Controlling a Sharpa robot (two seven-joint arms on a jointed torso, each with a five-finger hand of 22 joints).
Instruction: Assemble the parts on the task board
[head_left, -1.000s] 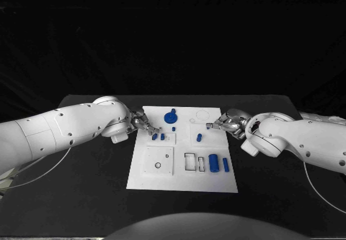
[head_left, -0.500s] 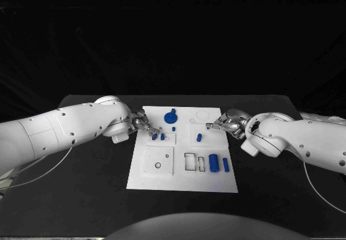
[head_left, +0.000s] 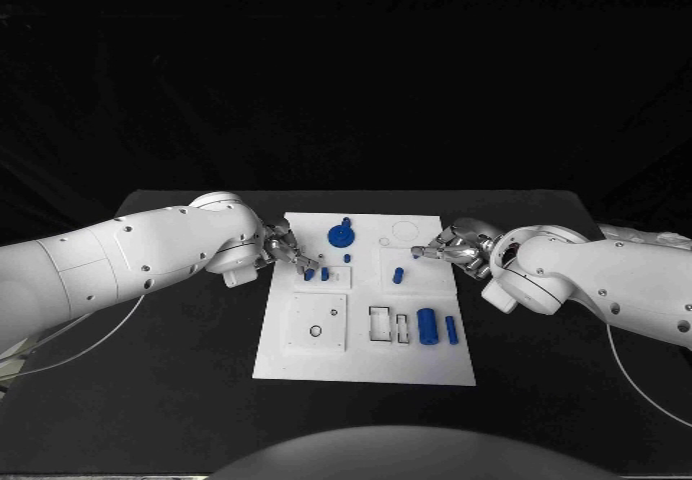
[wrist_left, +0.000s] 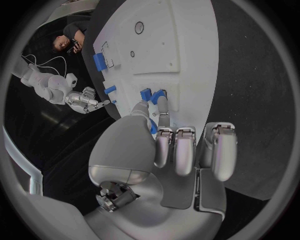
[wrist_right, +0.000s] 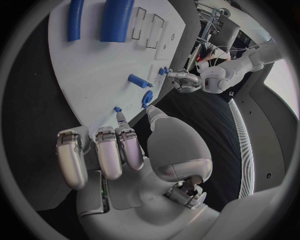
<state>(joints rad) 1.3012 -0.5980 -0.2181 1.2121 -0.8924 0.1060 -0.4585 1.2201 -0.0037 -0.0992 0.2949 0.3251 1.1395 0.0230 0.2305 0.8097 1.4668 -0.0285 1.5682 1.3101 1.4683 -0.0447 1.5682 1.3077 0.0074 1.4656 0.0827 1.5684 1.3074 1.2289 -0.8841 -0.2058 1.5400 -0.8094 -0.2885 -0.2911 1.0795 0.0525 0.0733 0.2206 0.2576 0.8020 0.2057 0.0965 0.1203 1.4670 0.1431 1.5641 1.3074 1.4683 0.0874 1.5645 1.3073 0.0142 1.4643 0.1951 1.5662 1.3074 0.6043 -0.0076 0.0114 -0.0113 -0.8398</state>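
Observation:
The white task board (head_left: 364, 350) lies mid-table. My left hand (head_left: 284, 248) reaches over its left edge. In the left wrist view the left hand (wrist_left: 164, 150) has its thumb and forefinger just above two small blue blocks, holding neither. My right hand (head_left: 440, 248) hovers at the board's right edge. Its thumb and forefinger (wrist_right: 120, 120) stretch out apart while the other fingers curl, and nothing sits between them. A blue peg (head_left: 398, 274) lies just in front of the right hand. A round blue piece (head_left: 340, 235) and a tiny peg (head_left: 348, 257) stand farther up the board.
On the board's near right lie a thick blue cylinder (head_left: 427, 325) and a thin blue bar (head_left: 451, 330). The slots beside them are empty. A square plate with holes (head_left: 319, 322) is on the near left. Black table (head_left: 173, 390) surrounds the board.
My left hand's fingertips have stayed near the blue blocks. The right hand and the other parts have stayed where they were.

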